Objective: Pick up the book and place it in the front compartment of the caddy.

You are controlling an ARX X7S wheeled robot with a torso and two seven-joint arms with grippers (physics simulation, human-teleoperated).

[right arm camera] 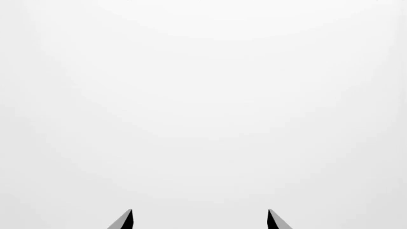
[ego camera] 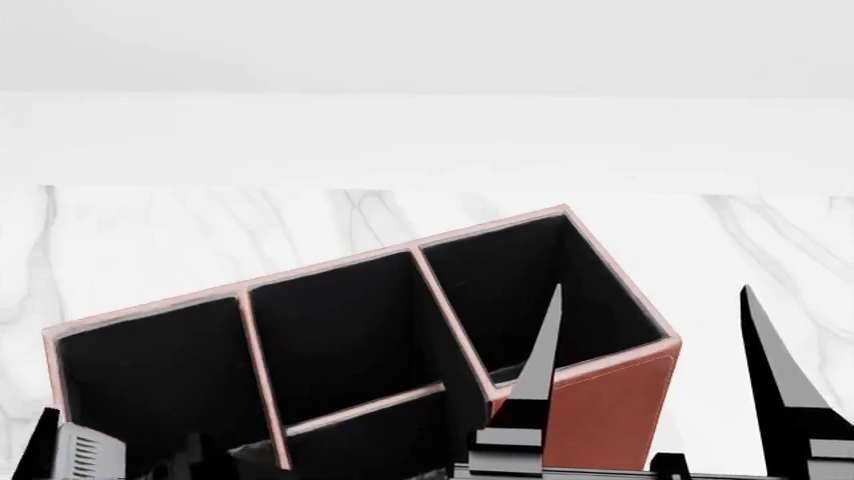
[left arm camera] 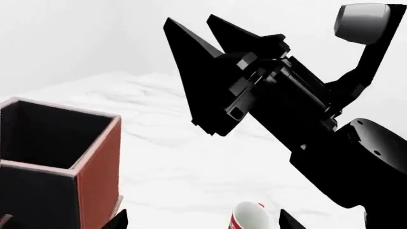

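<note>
The caddy (ego camera: pixel 607 400) is a red-brown box with a black interior and pale pink rims, lying at a slant in the lower head view. Dividers split it into several cells. One corner of it shows in the left wrist view (left arm camera: pixel 102 167). The book is not in view in any frame. My right gripper (ego camera: pixel 651 300) is open and empty, fingers pointing up, one finger over the caddy's right cell and one over the table. It also shows in the left wrist view (left arm camera: pixel 188 20). The right wrist view shows my right gripper (right arm camera: pixel 199 218) against plain white. My left gripper (left arm camera: pixel 203 220) is open and empty.
A white mug with red pattern (left arm camera: pixel 249 217) stands on the white marble table (ego camera: pixel 747 240) between my left fingertips, right of the caddy's corner. A white wall runs behind the table.
</note>
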